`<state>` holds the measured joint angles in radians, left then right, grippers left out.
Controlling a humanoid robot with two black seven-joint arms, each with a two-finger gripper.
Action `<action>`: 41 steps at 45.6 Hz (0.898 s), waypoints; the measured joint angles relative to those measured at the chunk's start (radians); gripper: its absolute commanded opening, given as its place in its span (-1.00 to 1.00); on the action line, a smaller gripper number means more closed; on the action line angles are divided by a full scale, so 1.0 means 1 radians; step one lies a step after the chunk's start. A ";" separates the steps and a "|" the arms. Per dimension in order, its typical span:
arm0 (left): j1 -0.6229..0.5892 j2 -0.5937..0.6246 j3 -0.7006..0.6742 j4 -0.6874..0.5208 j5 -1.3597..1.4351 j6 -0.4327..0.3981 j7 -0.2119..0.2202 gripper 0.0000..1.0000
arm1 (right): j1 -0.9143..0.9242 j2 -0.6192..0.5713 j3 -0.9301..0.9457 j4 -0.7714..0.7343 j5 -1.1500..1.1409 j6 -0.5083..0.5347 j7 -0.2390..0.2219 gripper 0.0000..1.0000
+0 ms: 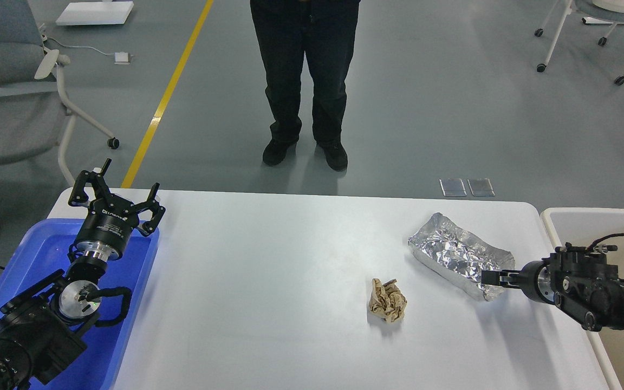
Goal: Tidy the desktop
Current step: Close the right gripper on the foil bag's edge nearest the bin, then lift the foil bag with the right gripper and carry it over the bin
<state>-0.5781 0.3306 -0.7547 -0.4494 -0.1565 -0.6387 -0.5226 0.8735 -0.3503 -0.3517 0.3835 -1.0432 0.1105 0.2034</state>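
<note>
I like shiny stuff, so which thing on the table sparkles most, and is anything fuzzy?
Head view: the crumpled foil tray glints brightest, all tiny highlights; the white desktop has a soft glare patch; the brown paper ball looks dull, with a faint shadow beside it. Nothing looks fuzzy.

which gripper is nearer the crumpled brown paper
Right. The right gripper is just to the right of the crumpled brown paper, at the foil tray. The left gripper is far off, above the blue tray.
</note>
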 measured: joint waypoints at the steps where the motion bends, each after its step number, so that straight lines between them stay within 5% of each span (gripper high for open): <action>1: 0.000 0.000 0.000 0.000 0.000 0.000 0.000 1.00 | -0.001 0.001 0.000 -0.002 0.004 -0.003 0.003 0.31; 5: 0.000 0.000 0.000 0.000 0.000 0.000 0.000 1.00 | -0.006 0.005 -0.001 -0.007 0.020 -0.013 0.024 -0.36; 8: 0.000 0.000 0.000 0.000 0.000 0.000 0.000 1.00 | -0.008 0.007 -0.004 -0.010 0.028 -0.019 0.033 -0.53; 10: 0.000 0.000 0.000 0.000 0.000 0.000 0.000 1.00 | -0.009 0.008 -0.006 -0.013 0.033 -0.023 0.041 -1.00; 41: 0.000 0.000 0.000 0.000 0.000 0.001 -0.001 1.00 | -0.004 0.008 -0.013 -0.024 0.051 -0.077 0.075 -1.00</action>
<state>-0.5783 0.3303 -0.7547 -0.4495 -0.1564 -0.6381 -0.5233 0.8699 -0.3424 -0.3642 0.3595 -0.9917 0.0336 0.2784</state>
